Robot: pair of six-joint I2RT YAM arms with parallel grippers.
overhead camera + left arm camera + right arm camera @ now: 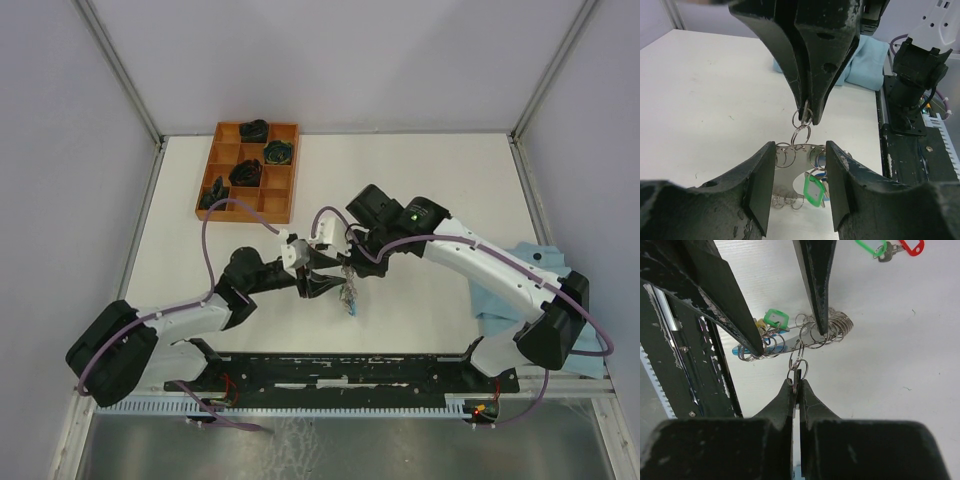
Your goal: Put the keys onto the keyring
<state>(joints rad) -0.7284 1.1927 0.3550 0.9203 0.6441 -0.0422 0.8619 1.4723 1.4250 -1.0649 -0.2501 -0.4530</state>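
The keyring (789, 170) is a curved silver metal strip carrying several split rings, a key with a green tag (814, 192) and a light-blue part. My right gripper (797, 382) is shut on a small split ring (799, 367) that links by a second ring to the strip (790, 346). My left gripper (800, 180) is open, its fingers astride the strip; whether they touch it I cannot tell. Both grippers meet at mid-table, with the keyring (349, 295) just below them. A green-tagged key (875, 247) and a red-tagged key (912, 246) lie loose on the table.
A wooden compartment tray (285, 185) holding dark objects stands at the back left. A light-blue cloth (520, 290) lies at the right, by the right arm's base. A black rail (340, 370) runs along the near edge.
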